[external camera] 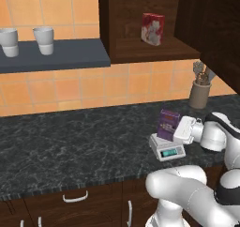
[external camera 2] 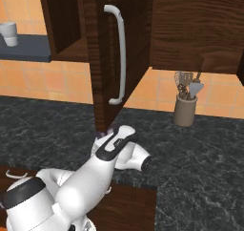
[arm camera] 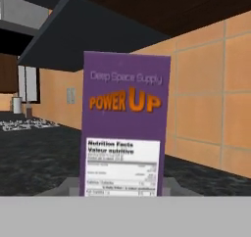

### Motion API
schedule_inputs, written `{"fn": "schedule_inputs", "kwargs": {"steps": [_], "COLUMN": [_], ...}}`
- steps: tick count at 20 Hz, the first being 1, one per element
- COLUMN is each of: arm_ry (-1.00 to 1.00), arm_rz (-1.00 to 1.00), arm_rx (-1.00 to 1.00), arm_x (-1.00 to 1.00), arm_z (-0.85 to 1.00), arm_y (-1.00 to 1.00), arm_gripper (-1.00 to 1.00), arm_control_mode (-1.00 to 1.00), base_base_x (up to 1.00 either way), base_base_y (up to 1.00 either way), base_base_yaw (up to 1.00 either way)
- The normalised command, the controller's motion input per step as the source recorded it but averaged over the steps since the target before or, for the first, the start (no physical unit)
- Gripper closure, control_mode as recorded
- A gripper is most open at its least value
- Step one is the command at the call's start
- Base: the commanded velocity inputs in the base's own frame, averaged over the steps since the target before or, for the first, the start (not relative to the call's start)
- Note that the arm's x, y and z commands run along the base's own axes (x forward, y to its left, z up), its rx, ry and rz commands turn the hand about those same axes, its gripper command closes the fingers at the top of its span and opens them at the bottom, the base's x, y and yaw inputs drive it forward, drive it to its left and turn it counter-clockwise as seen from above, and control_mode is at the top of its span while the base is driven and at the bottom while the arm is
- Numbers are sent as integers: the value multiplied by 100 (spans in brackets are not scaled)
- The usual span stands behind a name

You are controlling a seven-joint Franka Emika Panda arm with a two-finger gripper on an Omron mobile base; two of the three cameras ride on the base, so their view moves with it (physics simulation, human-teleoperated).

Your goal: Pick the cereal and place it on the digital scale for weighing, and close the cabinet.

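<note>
The gripper (external camera: 176, 129) sits hard against the right side of the small upright purple cereal box (external camera: 168, 124), and its fingertips are hidden behind the hand and the box, so I cannot tell whether the jaws hold the box or stand just off it. In the hand view the purple box (arm camera: 124, 125) stands close in front, its foot cut off by the bottom edge, with grey corners of the gripper (arm camera: 172, 187) beside it. The box stands on the small flat light-grey digital scale (external camera: 167, 147), whose greenish display faces the counter's front edge. In the right base view the open dark brown wooden cabinet door (external camera 2: 102, 58) with its long silver bar handle (external camera 2: 120, 53) covers the box and scale; the white arm blocks the rest.

The worktop is black marbled stone (external camera: 70, 141) over dark drawers, backed by orange tiles. A red box (external camera: 153, 28) stands in the open cabinet (external camera: 140, 52). A grey wall shelf (external camera: 56, 55) carries two white cups (external camera: 43, 40), and a brown utensil pot (external camera: 200, 94) stands against the wall.
</note>
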Motion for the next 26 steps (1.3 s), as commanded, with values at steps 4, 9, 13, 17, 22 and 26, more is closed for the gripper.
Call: {"fn": "schedule_inputs", "kwargs": {"steps": [4,9,13,17,22,26], "arm_ry": [-2,-2,-7,-18,-31,-19], "arm_rz": [0,0,0,0,0,0], "arm_rx": [0,0,2,3,6,7], "arm_x": [-10,-8,-34,-52,-63,-43], "arm_z": [0,0,0,6,53,59], "arm_y": [0,-18,-52,-43,-57,-65], "arm_gripper": [-100,-100,-100,-100,-100,-100], "arm_control_mode": [-100,-100,-100,-100,-100,-100], "base_base_x": [0,0,0,0,0,0], "base_base_y": [0,0,0,0,0,0], "base_base_yaw": [0,0,0,0,0,0]}}
